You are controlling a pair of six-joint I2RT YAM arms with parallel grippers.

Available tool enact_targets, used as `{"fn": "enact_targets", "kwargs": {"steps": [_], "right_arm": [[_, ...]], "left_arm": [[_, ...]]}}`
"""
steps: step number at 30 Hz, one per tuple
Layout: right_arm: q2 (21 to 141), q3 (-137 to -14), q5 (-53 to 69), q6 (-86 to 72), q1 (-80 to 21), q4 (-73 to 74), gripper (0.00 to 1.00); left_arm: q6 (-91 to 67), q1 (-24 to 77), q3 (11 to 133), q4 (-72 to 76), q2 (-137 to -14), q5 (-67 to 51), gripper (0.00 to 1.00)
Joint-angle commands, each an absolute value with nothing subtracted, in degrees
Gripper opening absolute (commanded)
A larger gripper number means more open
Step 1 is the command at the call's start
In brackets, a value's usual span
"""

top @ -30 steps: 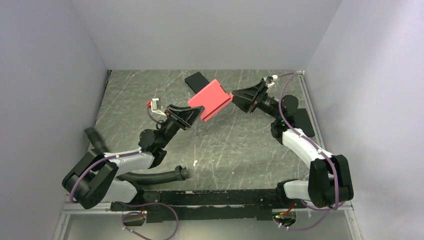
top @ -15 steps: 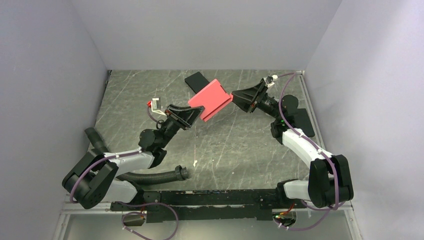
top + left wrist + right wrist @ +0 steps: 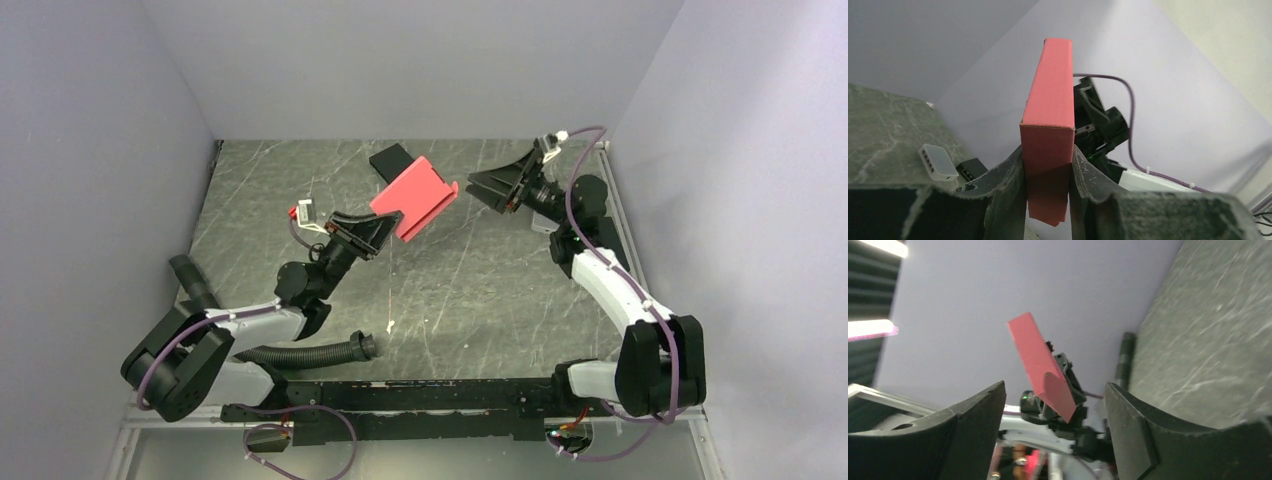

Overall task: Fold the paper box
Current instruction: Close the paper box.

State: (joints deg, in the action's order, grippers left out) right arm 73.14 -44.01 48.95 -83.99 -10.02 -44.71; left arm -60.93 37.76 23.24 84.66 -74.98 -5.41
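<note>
L gripper [image 3: 386,232] is clamped on the paper box [image 3: 413,197] - the wrist cam shows both fingers [image 3: 1009,176] pressed flat against the box's two broad faces at its lower end, with the rest of the box [image 3: 1049,105] sticking up edge-on past the tips. From overhead the box is held up off the table [image 3: 460,285], tilted, approx. centre-far in the scene, just near of the black flat box [image 3: 392,160] lying on the table.

R gripper [image 3: 478,190] sits just right of the paper box w/ a visible gap, not touching it. Its fingers [image 3: 973,420] are spread wide apart, nothing between them - the red box [image 3: 1040,367] shows only beyond them, in the opening.

Tiny red-and-white cable connector sits on the L wrist.
</note>
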Motion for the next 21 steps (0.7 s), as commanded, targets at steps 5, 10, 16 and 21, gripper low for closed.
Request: {"fn": "enact_targets", "kwargs": {"steps": [5, 10, 16, 21], "right_arm": [[66.7, -52.9, 55.8, -43.8, -8.0, -29.3, 0.62], [66.4, -53.4, 53.3, -34.1, -9.9, -21.8, 0.48], [67.1, -53.4, 51.0, -29.8, -13.3, -21.0, 0.49], [66.9, -52.2, 51.1, -29.8, -14.5, -25.7, 0.49]], "left_arm": [[-62.5, 38.0, 20.0, 89.0, -70.4, -0.2, 0.0], [-63.3, 37.9, 20.2, 89.0, -70.3, -0.2, 0.0], [-63.7, 38.0, 20.8, 89.0, -70.5, -0.2, 0.0], [-64.3, 37.9, 21.2, 89.0, -71.6, -0.4, 0.0]]}}
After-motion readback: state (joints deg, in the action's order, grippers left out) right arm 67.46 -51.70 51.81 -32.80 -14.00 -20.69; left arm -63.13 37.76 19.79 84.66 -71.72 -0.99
